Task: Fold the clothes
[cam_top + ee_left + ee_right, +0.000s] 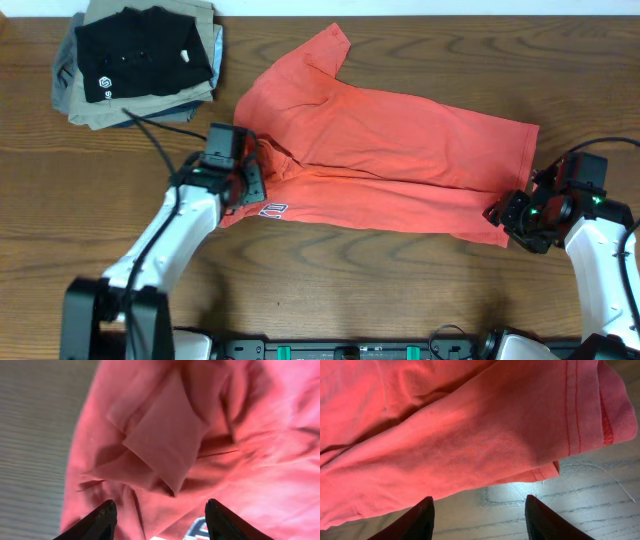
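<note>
The coral-red T-shirt (390, 155) lies across the middle of the wooden table, folded lengthwise, with one sleeve pointing to the back and a bit of white lettering (274, 211) showing at its front left edge. My left gripper (243, 188) is open above the shirt's left end; in the left wrist view the bunched cloth (200, 435) lies between the open fingers (160, 522). My right gripper (508, 213) is open at the shirt's right hem corner. In the right wrist view the hem (470, 425) lies just beyond the open fingers (479, 520), which are over bare table.
A stack of folded garments stands at the back left: a black shirt with a small white logo (140, 55) on top of grey and khaki ones (95, 105). The table's front edge runs below both arms.
</note>
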Available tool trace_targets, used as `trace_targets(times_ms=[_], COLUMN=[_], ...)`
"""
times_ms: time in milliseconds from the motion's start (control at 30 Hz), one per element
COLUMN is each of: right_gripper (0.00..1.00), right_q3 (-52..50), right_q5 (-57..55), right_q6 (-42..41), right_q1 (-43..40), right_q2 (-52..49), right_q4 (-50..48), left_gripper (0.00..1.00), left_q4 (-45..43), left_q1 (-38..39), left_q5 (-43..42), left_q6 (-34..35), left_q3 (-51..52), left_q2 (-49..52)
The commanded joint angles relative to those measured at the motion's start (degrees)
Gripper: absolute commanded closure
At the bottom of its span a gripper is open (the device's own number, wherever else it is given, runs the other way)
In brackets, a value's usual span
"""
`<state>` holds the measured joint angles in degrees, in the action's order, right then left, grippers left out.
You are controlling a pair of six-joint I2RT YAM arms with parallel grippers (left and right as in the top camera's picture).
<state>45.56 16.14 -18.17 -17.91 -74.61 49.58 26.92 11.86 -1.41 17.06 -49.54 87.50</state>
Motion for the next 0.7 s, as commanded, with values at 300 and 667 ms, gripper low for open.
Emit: trace_targets(times_ms=[300,667], right_gripper=[0.44,0.43], right_q3=[-0.33,-0.33], right_q5=[0.39,0.37], right_q6=[0.87,0.90], right_q1=[0.74,0.74], right_q2=[-0.09,-0.11], right_q4=[0.31,0.13], left_gripper=[0.41,0.42], left_q4=[-6.54,-6.88], left_q1=[0.02,0.00], left_q5=[2.16,6.67], left_q6=[-2.49,-4.70], left_q3=[-0.94,-0.94], left_q2=[5.75,7.02])
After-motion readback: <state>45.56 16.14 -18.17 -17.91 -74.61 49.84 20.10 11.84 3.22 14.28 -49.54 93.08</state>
